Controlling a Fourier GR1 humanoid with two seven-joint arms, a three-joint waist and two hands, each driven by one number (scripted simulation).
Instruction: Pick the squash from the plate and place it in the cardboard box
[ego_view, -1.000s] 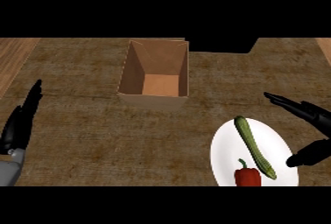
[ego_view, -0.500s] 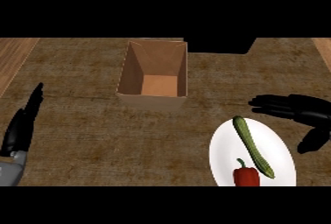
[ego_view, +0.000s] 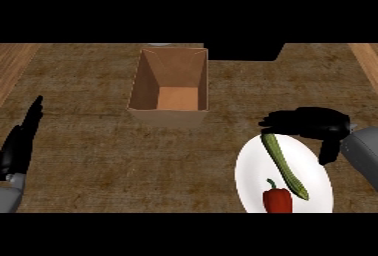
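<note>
- Nearest us, a red pepper (ego_view: 277, 201) sits at the close end of the white plate (ego_view: 249, 180), touching or just beside the lower tip of the squash; it's no part of the job and should be left alone
- The squash (ego_view: 284, 165), long and green, lies lengthwise on that plate, its far tip up at the rim, which looks like the easy end to grab
- Over at the left edge the left hand (ego_view: 21, 145) rests, fingers straight and pointing up, nothing in it, well apart from the action
- Here's the right hand (ego_view: 310, 122), hovering just past the plate's far rim, fingers reaching across above the squash's far tip and thumb hanging down beside the plate; it's spread, grasping nothing, set up, I'd say, to close on that end
- Plain brown tabletop (ego_view: 111, 165) lies between plate and target
- Farthest off, the cardboard box (ego_view: 170, 87) stands open-topped, up and to the left, so the carry will run that way
</note>
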